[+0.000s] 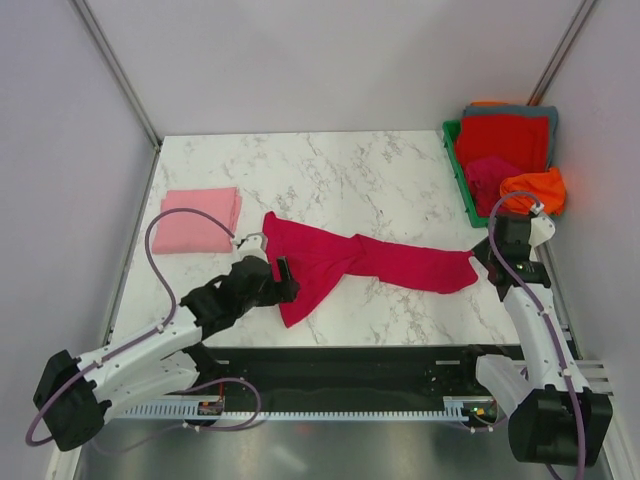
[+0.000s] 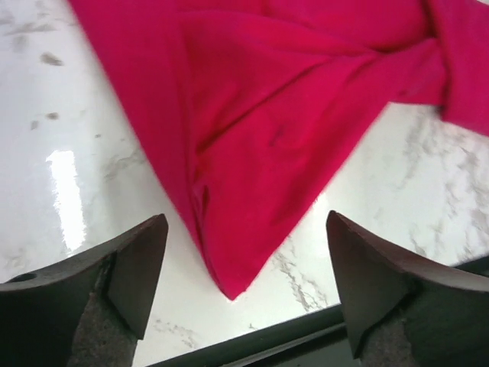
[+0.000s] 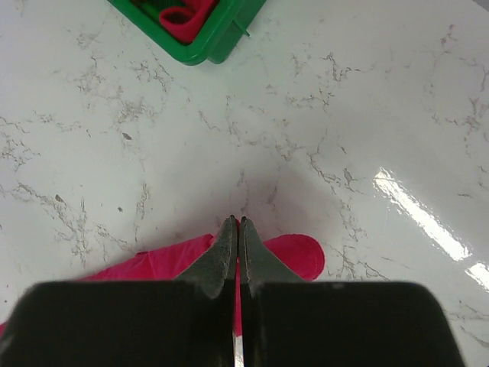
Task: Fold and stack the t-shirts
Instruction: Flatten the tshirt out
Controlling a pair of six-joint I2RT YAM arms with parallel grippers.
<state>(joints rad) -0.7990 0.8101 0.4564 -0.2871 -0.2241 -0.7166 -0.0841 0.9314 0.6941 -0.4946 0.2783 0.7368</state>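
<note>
Across the desk (image 1: 380,180) the crimson shirt (image 1: 350,262) lies unfolded, my right gripper (image 3: 238,229) pinched on its end, left gripper (image 2: 246,223) apart over its corner; one pink shirt (image 1: 197,221) folded, more in the bin (image 1: 458,170).

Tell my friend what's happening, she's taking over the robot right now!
Left gripper: open, over the near corner of the crimson shirt, gripping nothing.
Right gripper: shut on that shirt's right end.
It lies stretched and twisted on the table; the pink shirt sits folded at the left.
Done: one shirt folded.
Left: fold the crimson one, stack it on the pink; more shirts wait in the green bin.
</note>
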